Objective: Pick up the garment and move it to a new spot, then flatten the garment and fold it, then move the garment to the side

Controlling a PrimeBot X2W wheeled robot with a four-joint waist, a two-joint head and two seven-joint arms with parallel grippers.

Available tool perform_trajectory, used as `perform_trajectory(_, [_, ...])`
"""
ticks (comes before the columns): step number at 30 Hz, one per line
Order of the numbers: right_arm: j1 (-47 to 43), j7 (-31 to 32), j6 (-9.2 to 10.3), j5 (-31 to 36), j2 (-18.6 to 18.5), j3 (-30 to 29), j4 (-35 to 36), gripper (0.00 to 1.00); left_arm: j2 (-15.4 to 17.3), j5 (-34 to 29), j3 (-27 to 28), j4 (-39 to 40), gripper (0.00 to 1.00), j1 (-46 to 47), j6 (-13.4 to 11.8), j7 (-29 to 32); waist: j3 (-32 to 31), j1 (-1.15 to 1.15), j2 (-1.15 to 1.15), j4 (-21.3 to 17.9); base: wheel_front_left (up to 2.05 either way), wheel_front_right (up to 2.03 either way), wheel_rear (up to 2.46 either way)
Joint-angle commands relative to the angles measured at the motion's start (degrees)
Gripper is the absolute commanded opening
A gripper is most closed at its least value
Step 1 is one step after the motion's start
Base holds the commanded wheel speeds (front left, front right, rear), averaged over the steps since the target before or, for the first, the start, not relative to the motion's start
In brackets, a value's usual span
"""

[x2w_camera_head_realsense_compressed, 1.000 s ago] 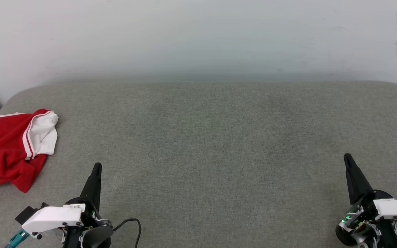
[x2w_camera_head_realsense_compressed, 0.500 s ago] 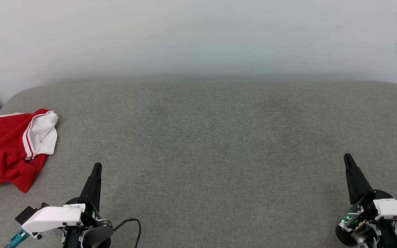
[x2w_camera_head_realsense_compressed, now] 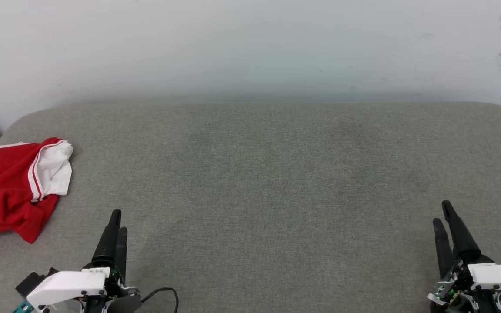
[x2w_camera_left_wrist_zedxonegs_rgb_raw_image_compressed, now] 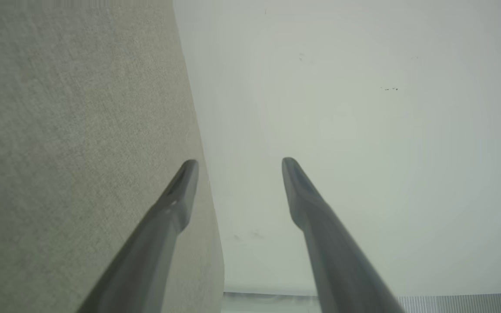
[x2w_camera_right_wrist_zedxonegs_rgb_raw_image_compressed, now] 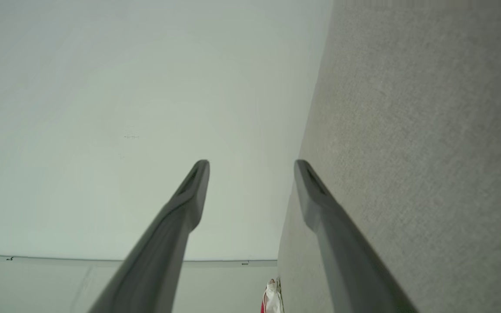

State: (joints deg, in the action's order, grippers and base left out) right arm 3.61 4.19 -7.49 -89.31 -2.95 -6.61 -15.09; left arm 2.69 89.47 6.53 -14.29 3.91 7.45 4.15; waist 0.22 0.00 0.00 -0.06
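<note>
The garment (x2w_camera_head_realsense_compressed: 11, 189), red with a white sleeve and red-and-white trim, lies crumpled at the far left edge of the grey padded surface (x2w_camera_head_realsense_compressed: 268, 174). A sliver of the garment (x2w_camera_right_wrist_zedxonegs_rgb_raw_image_compressed: 271, 299) also peeks in at the bottom of the right wrist view. My left gripper (x2w_camera_head_realsense_compressed: 118, 219) hovers at the lower left, to the right of the garment and apart from it, open and empty. In the left wrist view its fingers (x2w_camera_left_wrist_zedxonegs_rgb_raw_image_compressed: 176, 204) stand spread. At the lower right, far from the garment, my right gripper (x2w_camera_head_realsense_compressed: 442, 213) is open and empty, its fingers (x2w_camera_right_wrist_zedxonegs_rgb_raw_image_compressed: 192, 191) parted in the right wrist view.
A pale wall (x2w_camera_head_realsense_compressed: 250, 43) rises behind the padded surface. A dark cable (x2w_camera_head_realsense_compressed: 168, 292) loops beside my left wrist. The surface's rounded corners show at the back left and back right.
Both grippers have gone from shut to open. Both have also drawn back slightly toward the lower edge of the head view. The garment has not moved.
</note>
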Motion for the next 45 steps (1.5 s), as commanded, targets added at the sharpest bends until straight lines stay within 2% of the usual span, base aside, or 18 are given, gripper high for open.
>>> perform_trajectory(1, [0.9, -0.6, 0.0, 1.9, 0.0, -0.4, 1.6, 1.0, 0.1, -1.7, 0.5, 1.5, 1.0, 0.8, -0.3, -0.6, 0.0, 0.0, 0.0, 0.0, 0.0, 0.0, 0.0])
perform_trajectory(8, [0.6, -2.5, 0.0, 11.8, 0.0, -1.3, 5.1, 1.0, 0.2, -11.5, 0.4, 4.8, 1.0, 0.8, -2.9, -2.4, 0.2, 0.0, 0.0, 0.0, 0.0, 0.0, 0.0])
perform_trajectory(22, [-1.1, -5.8, 0.0, 33.7, 0.0, 1.1, 10.4, 1.0, 0.2, -30.7, -2.9, 8.2, 1.0, -0.5, -9.4, -5.7, 0.4, 0.0, 0.0, 0.0, 0.0, 0.0, 0.0])
perform_trajectory(45, [-4.3, -10.3, 0.0, 53.0, 0.0, 1.5, 11.0, 1.0, 1.1, -51.2, -7.4, 10.6, 1.0, -2.9, -14.0, -10.3, 0.6, 0.0, 0.0, 0.1, 0.0, 0.0, 0.0])
